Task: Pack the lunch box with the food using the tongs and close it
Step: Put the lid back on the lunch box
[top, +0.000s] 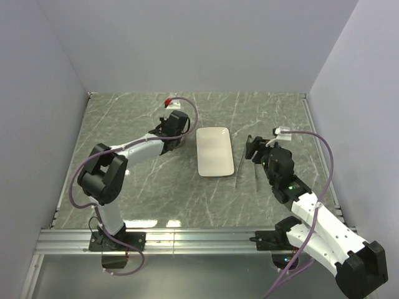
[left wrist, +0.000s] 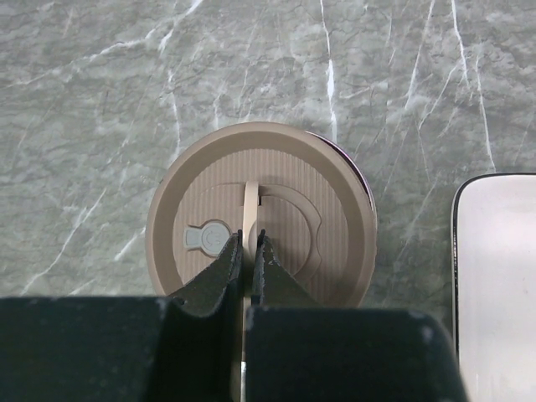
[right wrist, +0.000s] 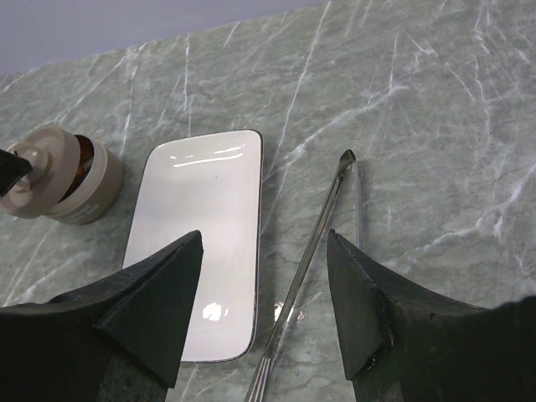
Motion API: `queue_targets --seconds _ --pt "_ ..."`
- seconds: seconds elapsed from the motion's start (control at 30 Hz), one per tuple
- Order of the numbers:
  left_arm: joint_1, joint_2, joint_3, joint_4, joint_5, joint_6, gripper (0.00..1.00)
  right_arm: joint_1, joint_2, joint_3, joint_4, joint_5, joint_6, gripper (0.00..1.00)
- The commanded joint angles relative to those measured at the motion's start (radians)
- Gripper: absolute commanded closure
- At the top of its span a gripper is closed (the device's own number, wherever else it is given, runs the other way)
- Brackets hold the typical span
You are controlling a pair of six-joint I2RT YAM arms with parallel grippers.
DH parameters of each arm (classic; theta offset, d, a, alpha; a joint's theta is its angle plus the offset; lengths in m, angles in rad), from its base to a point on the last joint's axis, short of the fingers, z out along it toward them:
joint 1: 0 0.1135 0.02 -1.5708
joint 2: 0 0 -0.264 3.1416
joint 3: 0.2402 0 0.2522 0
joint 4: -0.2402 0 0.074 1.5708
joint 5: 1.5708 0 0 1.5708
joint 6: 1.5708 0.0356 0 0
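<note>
The lunch box (right wrist: 77, 194) stands left of the white plate, with its brown ribbed lid (left wrist: 318, 201) raised. My left gripper (left wrist: 249, 239) is shut on the lid's thin curved handle (left wrist: 249, 201). The lid is held tilted up off the tin, and something dark reddish, perhaps the food (right wrist: 83, 157), shows in the gap. In the top view the left wrist (top: 174, 124) hides the box. The tongs (right wrist: 314, 243) lie flat on the table right of the plate, also seen from above as thin tongs (top: 240, 167). My right gripper (right wrist: 264, 239) hangs open above them, holding nothing.
A white rectangular plate (top: 214, 151) lies in the middle of the marble table between the two arms; its edge shows as the plate (left wrist: 498, 276) at the right of the left wrist view. Grey walls enclose the table on three sides.
</note>
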Motion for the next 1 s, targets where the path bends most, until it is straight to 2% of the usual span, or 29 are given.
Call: queue_targets --seconds 0.0,0.47,0.97 --pt "0.005 -0.072 0.005 -0.004 -0.006 0.008 1.00 -0.002 -0.011 -0.004 0.031 0.008 0.001 0.32" --pt "0.034 0.088 0.141 -0.079 0.066 0.032 1.00 -0.004 -0.010 -0.004 0.029 0.009 -0.001 0.32" --pt "0.036 0.071 0.124 -0.079 0.125 0.035 1.00 -0.004 -0.014 -0.008 0.031 0.016 0.002 0.32"
